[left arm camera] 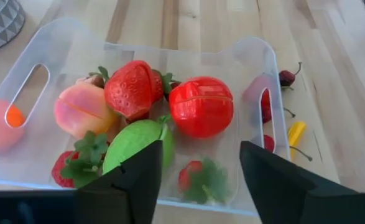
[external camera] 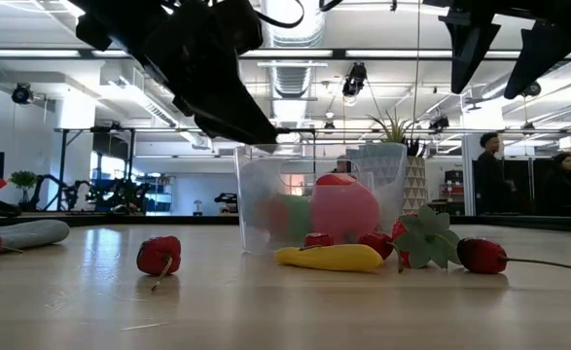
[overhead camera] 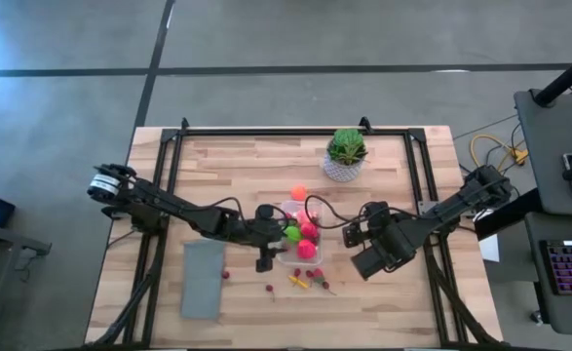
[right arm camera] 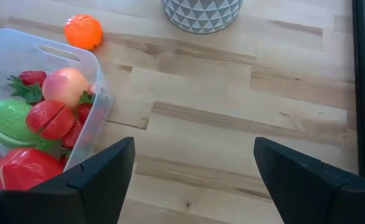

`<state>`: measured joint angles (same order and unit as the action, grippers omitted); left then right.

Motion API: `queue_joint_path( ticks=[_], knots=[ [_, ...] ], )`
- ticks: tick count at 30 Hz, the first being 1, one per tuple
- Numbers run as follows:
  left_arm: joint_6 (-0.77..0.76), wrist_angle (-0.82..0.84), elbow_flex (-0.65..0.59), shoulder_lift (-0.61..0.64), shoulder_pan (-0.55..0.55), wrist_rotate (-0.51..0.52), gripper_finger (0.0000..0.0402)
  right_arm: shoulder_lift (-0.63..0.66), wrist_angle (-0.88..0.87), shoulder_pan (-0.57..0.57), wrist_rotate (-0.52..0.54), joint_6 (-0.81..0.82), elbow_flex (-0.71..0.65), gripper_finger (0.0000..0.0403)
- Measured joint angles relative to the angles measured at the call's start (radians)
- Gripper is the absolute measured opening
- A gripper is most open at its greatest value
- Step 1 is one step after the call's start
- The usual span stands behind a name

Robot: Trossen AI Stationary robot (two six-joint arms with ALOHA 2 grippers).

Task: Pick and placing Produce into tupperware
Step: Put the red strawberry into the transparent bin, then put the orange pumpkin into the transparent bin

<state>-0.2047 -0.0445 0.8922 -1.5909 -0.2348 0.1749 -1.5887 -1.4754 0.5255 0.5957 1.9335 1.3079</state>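
Tupperware [overhead camera: 299, 232], clear and round-cornered, sits mid-table from above, left gripper [overhead camera: 265, 261] beside it. Low down, its cloudy walls show pink and green produce [external camera: 343, 214]. Left wrist: fingers parted, empty, above it. Right wrist: right gripper [right arm camera: 194, 177] spread wide over bare wood.

Produce [left arm camera: 201, 107] in tupperware [left arm camera: 266, 59] — plant [overhead camera: 346, 154] behind.

L gripper [overhead camera: 266, 255] reaches in from left, fingers apart, empty. R gripper [overhead camera: 363, 255] at centre-right, jaws wide, empty.

Clear tub [left arm camera: 257, 53] holds red strawberry [left arm camera: 129, 88] (green piece [left arm camera: 138, 143] beside).
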Motion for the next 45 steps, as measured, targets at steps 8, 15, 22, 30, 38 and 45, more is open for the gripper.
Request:
queue_joint_path(
  ticks=[8,15,22,30,38,45],
  knots=[
    [0.030,0.051,0.001,0.017,-0.001,0.003,0.0245,0.000,0.000,0.000,0.003,0.000,-0.001,0.0320],
    [0.015,0.359,0.017,0.156,-0.010,0.006,0.0247,-0.001,0.010,0.000,0.004,-0.008,-0.002,0.0324],
    [-0.105,0.613,0.008,0.329,-0.065,0.006,0.0247,-0.001,0.084,-0.002,0.010,-0.127,-0.010,0.0319],
    [-0.183,0.692,-0.046,0.400,-0.215,-0.043,0.0247,-0.002,0.124,-0.009,0.011,-0.214,-0.028,0.0323],
    [-0.258,0.718,-0.064,0.306,-0.323,-0.052,0.0247,-0.002,0.150,-0.009,0.003,-0.218,-0.042,0.0319],
    [-0.367,0.706,-0.058,0.282,-0.323,-0.062,0.0247,-0.001,0.308,-0.067,-0.006,-0.246,-0.042,0.0319]
  ],
)
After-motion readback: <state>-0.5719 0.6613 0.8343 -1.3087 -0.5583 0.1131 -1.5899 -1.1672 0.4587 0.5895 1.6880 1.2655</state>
